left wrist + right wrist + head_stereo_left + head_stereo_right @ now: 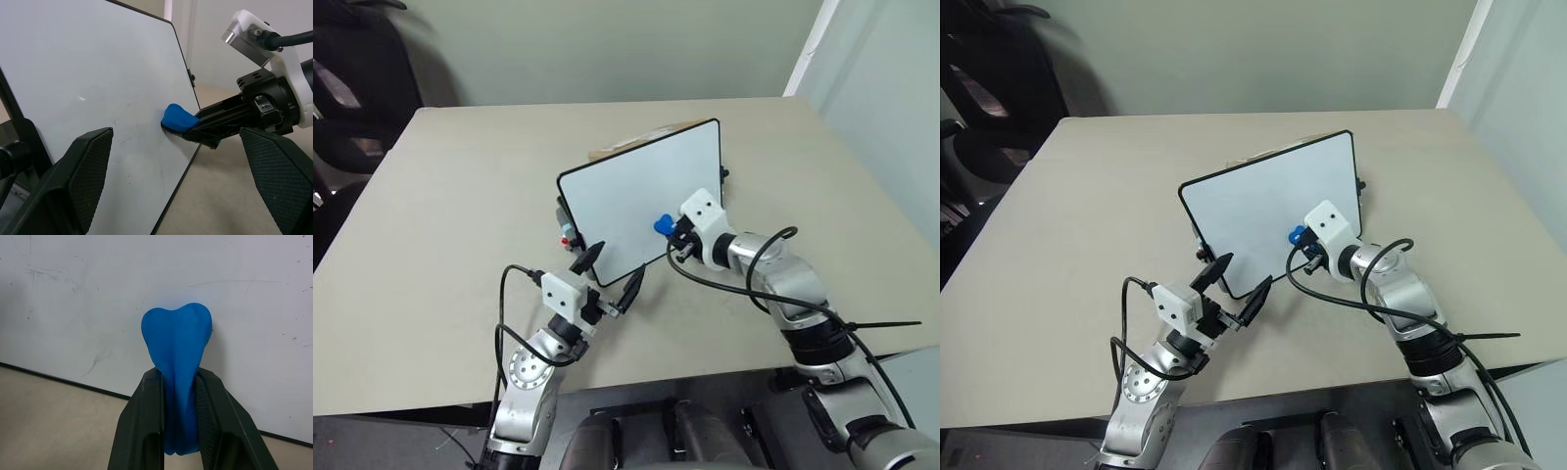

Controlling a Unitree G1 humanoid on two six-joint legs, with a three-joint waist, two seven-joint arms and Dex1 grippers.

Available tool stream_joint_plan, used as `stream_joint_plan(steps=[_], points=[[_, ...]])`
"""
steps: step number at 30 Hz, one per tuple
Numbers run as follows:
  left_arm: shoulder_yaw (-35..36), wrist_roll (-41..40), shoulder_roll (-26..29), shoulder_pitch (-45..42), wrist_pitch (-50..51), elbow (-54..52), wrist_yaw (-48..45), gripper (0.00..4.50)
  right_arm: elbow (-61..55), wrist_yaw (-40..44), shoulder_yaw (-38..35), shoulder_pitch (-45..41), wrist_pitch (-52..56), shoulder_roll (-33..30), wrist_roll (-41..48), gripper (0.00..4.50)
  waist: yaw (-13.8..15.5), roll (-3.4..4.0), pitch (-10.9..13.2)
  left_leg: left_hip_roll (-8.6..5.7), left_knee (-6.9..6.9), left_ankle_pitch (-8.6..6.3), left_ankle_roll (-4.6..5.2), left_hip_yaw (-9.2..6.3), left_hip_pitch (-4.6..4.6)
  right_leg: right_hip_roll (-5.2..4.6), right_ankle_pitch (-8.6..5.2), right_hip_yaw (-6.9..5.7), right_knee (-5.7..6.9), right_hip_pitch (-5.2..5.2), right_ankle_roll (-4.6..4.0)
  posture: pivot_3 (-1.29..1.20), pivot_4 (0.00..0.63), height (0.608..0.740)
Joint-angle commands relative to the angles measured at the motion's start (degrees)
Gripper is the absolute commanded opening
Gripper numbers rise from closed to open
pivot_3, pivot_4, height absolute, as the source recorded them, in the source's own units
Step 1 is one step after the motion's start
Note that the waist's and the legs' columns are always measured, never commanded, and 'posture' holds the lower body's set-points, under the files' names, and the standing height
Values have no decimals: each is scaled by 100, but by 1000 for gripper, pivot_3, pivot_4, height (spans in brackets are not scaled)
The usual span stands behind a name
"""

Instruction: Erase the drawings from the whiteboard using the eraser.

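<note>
The whiteboard (pixel 636 191) stands tilted at the middle of the table, its black-rimmed white face toward me. My right gripper (pixel 179 378) is shut on the blue eraser (pixel 178 338), whose tip presses against the board's face near its lower right edge (pixel 178 117). The drawings are out of view; the board's face carries a few faint grey smudges. My left gripper (pixel 617 262) is open at the board's near lower corner. One finger stands in front of the face and the other past the edge, both apart from the board.
A brown cardboard box (pixel 619 149) peeks out behind the board's top edge. A small red-tipped marker (pixel 567 238) lies by the board's left foot. Black chairs (pixel 352 88) stand beyond the table's far left corner. The table's front edge (pixel 431 406) runs near my left arm.
</note>
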Motion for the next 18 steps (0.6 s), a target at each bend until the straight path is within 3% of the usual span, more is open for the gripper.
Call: stream_joint_plan(steps=[1, 11, 18], points=[[-6, -45, 29, -72, -34, -180, -66, 4500, -230, -130, -294, -63, 71, -87, -12, 560, 5, 0, 0, 0, -1, 0, 0, 0, 0, 0, 0, 0, 0, 0, 0, 0, 150, 740], [-150, 70, -63, -146, -79, -14, -100, 4500, -1331, -65, -1690, 813, 909, -1183, 284, 560, 140, -1, 0, -1, 8, -21, 14, 3, -12, -3, -15, 0, -7, 8, -20, 0, 150, 740], [-198, 133, -130, -250, -112, 152, -113, 4500, -1065, -153, -1853, 1321, 1216, -1511, 264, 560, 143, 0, 0, 0, 5, -22, 13, 3, -10, -3, -55, 0, 1, 7, 28, 0, 150, 740]])
